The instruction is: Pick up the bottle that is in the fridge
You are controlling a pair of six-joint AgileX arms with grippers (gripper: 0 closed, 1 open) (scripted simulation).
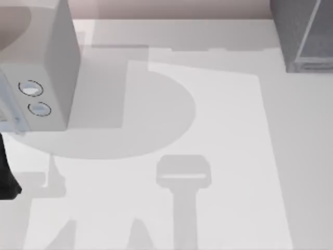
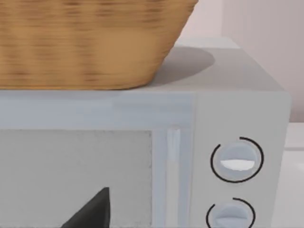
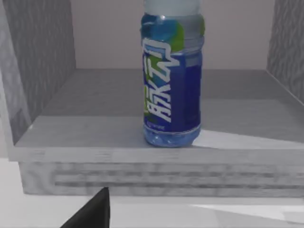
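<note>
Pale and bare, the bench (image 1: 218,156) carried the fridge (image 1: 304,36) at its far right corner. Its door was open, and the bottle (image 3: 172,80) stood upright on the front of the inner floor, ungrasped. Whether the right tool's fingers were spread I could not tell; the whole pickup remained.

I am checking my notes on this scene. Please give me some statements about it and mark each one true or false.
1. The bottle stands upright on the fridge floor. True.
2. The bottle lies on its side on the table. False: it is upright inside the fridge.
3. A woven basket sits on top of the pale box with two round dials. True.
4. The fridge is at the top view's left. False: it is at the far right corner.
5. The bottle's label is red. False: it is blue and green.
</note>
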